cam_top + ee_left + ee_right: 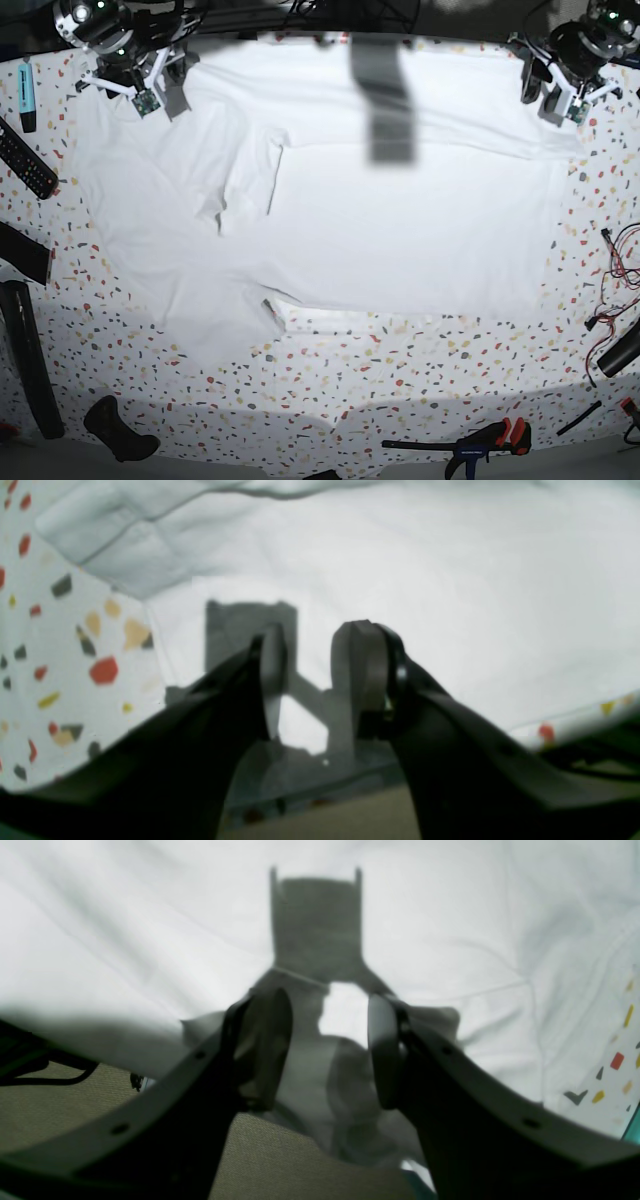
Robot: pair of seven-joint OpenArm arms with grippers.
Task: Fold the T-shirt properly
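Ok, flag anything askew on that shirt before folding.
The T-shirt isn't flat: one sleeve is flipped inward over the body, and a bunched clump hangs off the table edge between the right gripper's open jaws.

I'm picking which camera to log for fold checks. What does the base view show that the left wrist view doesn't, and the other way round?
Only the base view shows the whole T-shirt spread out, both arms at its far edge, the right claw, a remote and a clamp on the tabletop.

Only the left wrist view shows the left claw close up, open, empty, over the shirt's edge with its shadow on the cloth.

Both show white shirt, speckled tabletop and the left claw.
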